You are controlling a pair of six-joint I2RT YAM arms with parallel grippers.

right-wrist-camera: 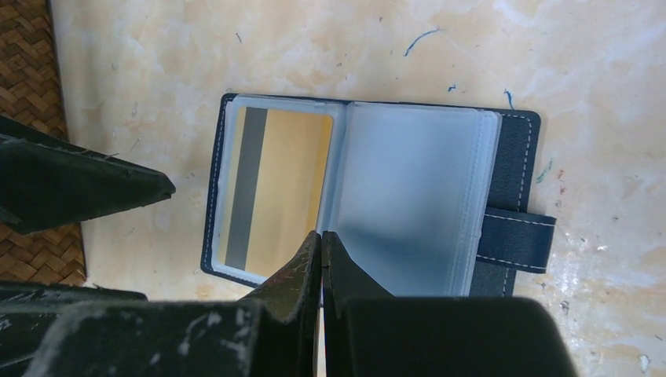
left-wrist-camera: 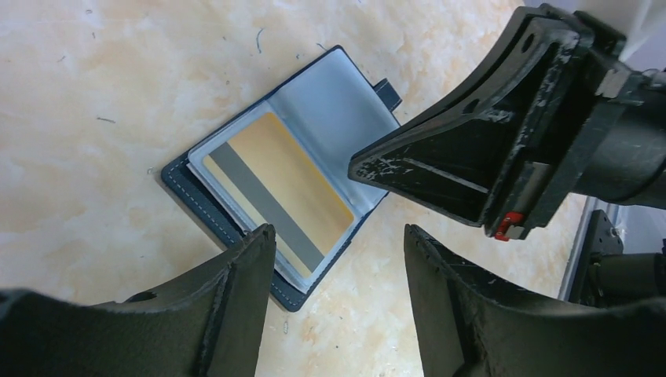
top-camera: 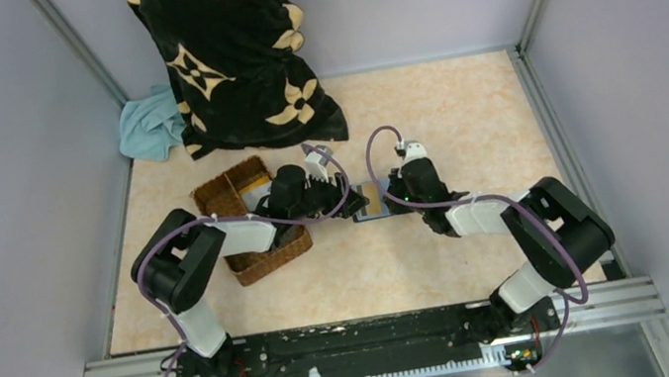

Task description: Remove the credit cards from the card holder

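Surface (top-camera: 442,262): pale marbled top, carrying everything listed below.
Flowered fabric (top-camera: 235,53): black bundle with cream blossoms, standing at the far edge.
Wicker basket (top-camera: 216,194): sitting left of the holder, partly under the left arm.
Teal cloth (top-camera: 149,126): lying crumpled beside the fabric.
Left gripper (left-wrist-camera: 336,236): hovering over the holder's near edge, jaws standing wide apart, holding nothing.
Right gripper (right-wrist-camera: 320,236): fingers pressing together, tip resting at the holder's centre fold; possibly pinching a clear sleeve, though the view is not settling this.
Card holder (right-wrist-camera: 514,157): lying open and flat between the two grippers, clasp tab pointing outward.
Credit card (right-wrist-camera: 283,188): gold with a grey stripe, sitting inside the holder's clear sleeve.
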